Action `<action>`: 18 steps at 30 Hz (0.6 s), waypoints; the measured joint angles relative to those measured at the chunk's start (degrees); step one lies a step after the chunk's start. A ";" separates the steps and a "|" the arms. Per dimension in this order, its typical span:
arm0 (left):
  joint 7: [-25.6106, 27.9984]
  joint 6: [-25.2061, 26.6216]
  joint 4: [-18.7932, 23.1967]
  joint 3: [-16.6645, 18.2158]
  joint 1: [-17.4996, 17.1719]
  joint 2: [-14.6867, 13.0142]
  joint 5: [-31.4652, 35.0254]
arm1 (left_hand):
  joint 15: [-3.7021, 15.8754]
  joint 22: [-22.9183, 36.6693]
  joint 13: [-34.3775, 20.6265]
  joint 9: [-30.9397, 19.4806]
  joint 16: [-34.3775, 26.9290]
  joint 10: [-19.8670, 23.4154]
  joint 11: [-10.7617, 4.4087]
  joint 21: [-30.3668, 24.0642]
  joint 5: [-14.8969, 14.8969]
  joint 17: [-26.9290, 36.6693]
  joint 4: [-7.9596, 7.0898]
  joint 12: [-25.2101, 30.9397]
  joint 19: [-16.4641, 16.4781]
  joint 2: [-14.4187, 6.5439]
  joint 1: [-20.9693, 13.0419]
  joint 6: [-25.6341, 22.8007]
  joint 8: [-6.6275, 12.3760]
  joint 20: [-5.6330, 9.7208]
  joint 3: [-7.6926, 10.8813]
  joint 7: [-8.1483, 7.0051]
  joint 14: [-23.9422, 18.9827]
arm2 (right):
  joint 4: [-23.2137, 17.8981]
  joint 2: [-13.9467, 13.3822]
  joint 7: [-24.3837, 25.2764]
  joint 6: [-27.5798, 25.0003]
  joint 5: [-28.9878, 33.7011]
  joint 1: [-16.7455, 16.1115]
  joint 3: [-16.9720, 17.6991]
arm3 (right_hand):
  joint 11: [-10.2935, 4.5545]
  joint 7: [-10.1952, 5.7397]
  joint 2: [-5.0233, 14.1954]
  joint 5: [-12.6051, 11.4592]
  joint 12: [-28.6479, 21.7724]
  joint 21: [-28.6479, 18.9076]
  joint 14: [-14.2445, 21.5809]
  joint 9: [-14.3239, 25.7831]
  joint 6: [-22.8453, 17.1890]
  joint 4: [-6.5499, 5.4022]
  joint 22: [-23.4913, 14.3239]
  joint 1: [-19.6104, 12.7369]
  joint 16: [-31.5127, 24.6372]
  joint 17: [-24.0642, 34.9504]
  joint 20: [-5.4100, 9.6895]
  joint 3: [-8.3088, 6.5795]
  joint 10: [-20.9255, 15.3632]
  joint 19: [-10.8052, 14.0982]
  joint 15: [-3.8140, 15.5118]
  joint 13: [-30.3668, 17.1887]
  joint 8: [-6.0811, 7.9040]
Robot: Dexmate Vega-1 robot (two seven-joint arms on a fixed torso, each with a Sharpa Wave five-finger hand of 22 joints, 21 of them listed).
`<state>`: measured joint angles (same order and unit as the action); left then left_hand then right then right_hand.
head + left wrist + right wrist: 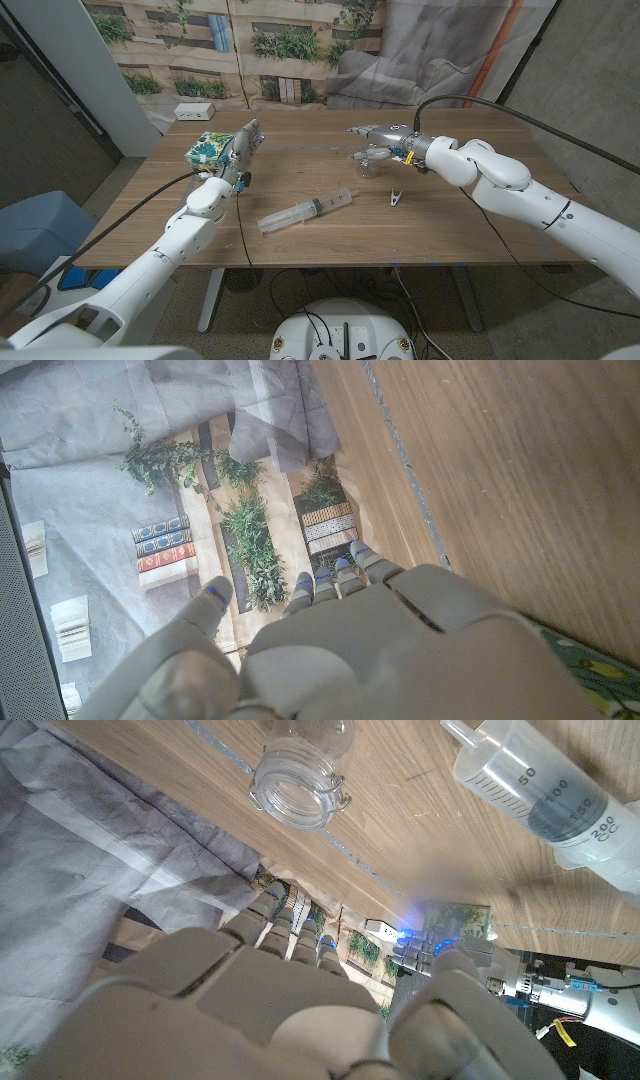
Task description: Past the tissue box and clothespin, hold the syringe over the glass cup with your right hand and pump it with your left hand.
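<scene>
One wooden table (480, 230) carries everything, and behind it hangs a printed backdrop (250, 40) of planks and green plants beside a grey cloth. Two robot hands reach over it. The left robot hand (240, 148) is raised next to the one tissue box (208, 150), its fingers extended and apart with nothing in them, as the left wrist view also shows. The right robot hand (385, 135) hovers at the far side just above the glass cup (368, 160), fingers stretched forward and holding nothing. One syringe (306, 211) lies flat near the middle of the table, between the two arms and well apart from both hands; the right wrist view shows its printed scale and a dark plunger seal inside the clear barrel. The single glass cup, a clear jar with a wire clasp around its rim, looks to hold nothing. One small clothespin (397, 197) lies near the right forearm, between syringe and arm.
</scene>
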<state>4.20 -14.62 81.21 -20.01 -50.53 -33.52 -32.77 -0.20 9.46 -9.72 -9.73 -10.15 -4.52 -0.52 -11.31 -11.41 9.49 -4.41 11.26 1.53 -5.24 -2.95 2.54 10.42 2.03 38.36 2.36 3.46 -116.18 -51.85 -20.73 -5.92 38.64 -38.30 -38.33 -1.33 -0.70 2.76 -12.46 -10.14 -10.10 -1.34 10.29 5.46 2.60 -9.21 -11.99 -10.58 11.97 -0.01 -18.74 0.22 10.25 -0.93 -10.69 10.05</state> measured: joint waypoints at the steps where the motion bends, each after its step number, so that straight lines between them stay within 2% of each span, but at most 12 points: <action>1: -0.04 -0.03 0.00 0.07 -0.07 -0.08 -0.04 | 0.00 0.00 0.00 0.00 0.00 0.00 0.00 0.00 0.00 0.00 0.00 0.00 0.00 0.00 0.00 0.00 0.00 0.00 0.00 0.00 0.00 | -0.20 0.16 -0.92 -0.09 0.42 0.27 -0.22 | 0.00 0.00 0.04 0.00 0.00 -0.10 -0.19 0.00 0.00 0.25 0.00 -0.04 0.00 -0.02 0.00 -0.07 0.00 0.00 -0.19 -0.07 0.00; 5: -0.23 -0.06 0.00 0.23 -0.21 -0.34 -0.10 | 0.00 0.00 0.00 0.00 0.00 0.01 0.01 0.00 0.00 0.00 0.00 0.00 0.00 0.00 0.00 0.00 0.00 0.00 0.00 0.00 0.00 | -0.88 0.84 -4.31 -0.57 1.99 1.19 -0.98 | 0.23 -0.35 -0.18 0.45 0.00 -0.10 -0.19 0.00 0.95 1.60 0.00 -1.77 0.00 -0.26 -0.02 -0.62 0.22 -0.01 -0.20 -0.12 0.00; 13: -0.76 -0.55 -0.71 0.37 -0.25 -0.57 -0.16 | 0.00 0.00 0.00 0.00 0.00 0.20 0.21 0.00 0.00 -0.01 0.00 0.00 0.00 0.00 0.00 -0.31 0.00 0.00 0.00 -0.31 0.00 | -3.01 2.94 -13.41 -3.00 5.37 3.36 -3.14 | 0.72 -0.78 -0.12 1.32 -0.27 -0.10 -1.03 0.27 3.32 5.62 0.00 -6.23 -0.24 -0.53 -0.75 -2.35 0.71 0.13 -1.04 -0.12 0.37; 15: -0.86 -0.77 -0.92 0.38 -0.26 -0.57 -0.18 | 0.00 0.00 0.00 0.00 0.00 0.20 0.21 0.00 0.00 -0.01 0.00 0.00 0.01 0.00 0.00 -0.31 0.00 -0.01 0.00 -0.31 0.01 | -3.49 3.42 -15.15 -3.57 6.07 3.75 -3.70 | 0.94 -0.72 -0.70 1.32 -0.27 -0.11 -1.11 0.27 3.38 6.23 0.00 -6.84 -0.24 -0.61 -1.18 -2.50 0.94 0.08 -1.12 -0.36 0.37; 16: -0.89 -0.90 -0.92 0.38 -0.26 -0.57 -0.19 | 0.00 0.00 0.00 0.00 0.00 0.20 0.21 0.00 0.00 -0.01 0.00 0.00 0.21 0.00 0.00 -0.31 0.00 -0.21 0.00 -0.31 0.01 | -3.69 3.64 -15.15 -3.57 6.07 3.95 -3.98 | 1.02 -0.64 -0.25 1.32 -0.27 -0.11 -1.11 0.27 3.72 6.40 0.00 -7.30 -0.24 -0.75 -1.25 -2.65 1.02 0.02 -1.12 -0.39 0.37; 18: -0.94 -1.10 -1.20 0.45 -0.34 -0.53 -0.20 | 0.00 0.00 0.00 0.00 0.00 0.20 0.21 0.00 0.00 -0.01 0.00 0.00 0.62 0.00 0.00 -0.31 0.00 0.00 0.00 -0.31 0.01 | -4.15 4.12 -18.73 -4.59 8.02 4.53 -4.74 | 1.06 -0.62 -0.78 1.67 -0.27 -0.10 -1.11 0.26 4.09 6.67 0.00 -7.81 -0.24 -0.80 -1.25 -2.91 1.06 0.02 -1.12 -0.39 0.37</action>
<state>3.26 -15.72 80.01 -19.57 -50.87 -34.05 -32.97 -0.20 9.46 -9.72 -9.73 -10.15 -4.32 -0.31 -11.30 -11.41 9.48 -4.41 11.26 2.15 -5.24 -2.94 2.23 10.42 2.03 38.36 2.05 3.47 -120.32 -47.73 -39.46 -10.51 46.66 -33.77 -43.07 -0.27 -1.32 1.98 -10.80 -10.42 -10.21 -2.46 10.55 9.55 9.26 -9.21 -19.80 -10.82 11.17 -1.25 -21.65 1.28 10.26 -2.05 -11.08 10.42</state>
